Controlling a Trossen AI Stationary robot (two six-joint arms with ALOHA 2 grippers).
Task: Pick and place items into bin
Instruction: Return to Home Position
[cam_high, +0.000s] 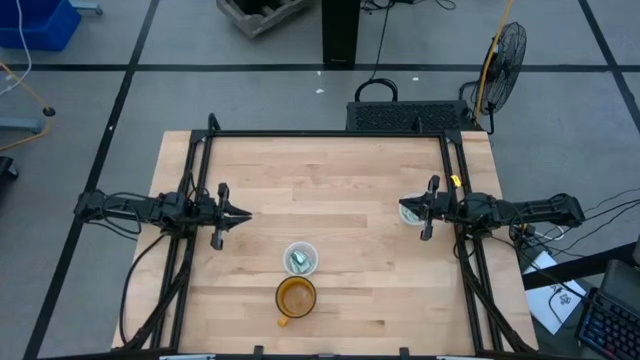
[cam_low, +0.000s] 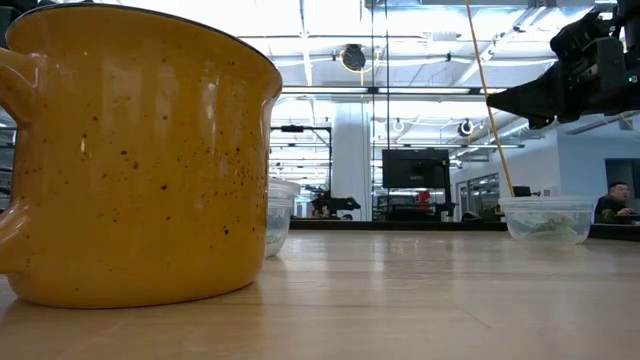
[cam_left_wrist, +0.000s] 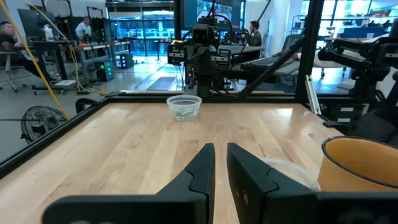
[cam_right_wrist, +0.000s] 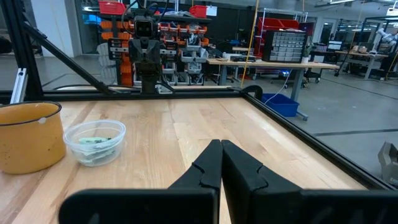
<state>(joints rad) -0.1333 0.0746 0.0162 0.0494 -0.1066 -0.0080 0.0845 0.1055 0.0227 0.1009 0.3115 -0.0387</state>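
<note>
Landmark: yellow mug (cam_high: 296, 297), near the front edge of the surface (cam_high: 330, 180).

- Left tool (cam_high: 243, 214): left of the mug and farther back, well apart from it. Fingers (cam_left_wrist: 202, 168) drawn nearly together, only a thin slit showing, nothing held.
- Left bin (cam_high: 313, 250): just behind the mug; touching or not, cannot tell. Green-and-white packets (cam_high: 298, 262) lie inside.
- Right bin (cam_left_wrist: 184, 98): right of the mug and farther back, well apart. More packets (cam_left_wrist: 183, 113) at its bottom.
- Right tool (cam_high: 418, 209): beyond the mug at that bin's right side, tips well above its rim. Fingers (cam_right_wrist: 239, 168) together, empty.
- No packet seen loose on the surface. Judgement: sorting looks finished, arms roughly at rest pose.

Risks:
1. The right tool sits closest to trouble. The bin is light and clear; a sideways pull-back at this height would clear its rim, but a much lower one could catch it, then slide or tip it and spill the packets.
2. The left bin crowds the mug, so a knock to either would shift both.
3. Left tool has room; little risk there.
</note>
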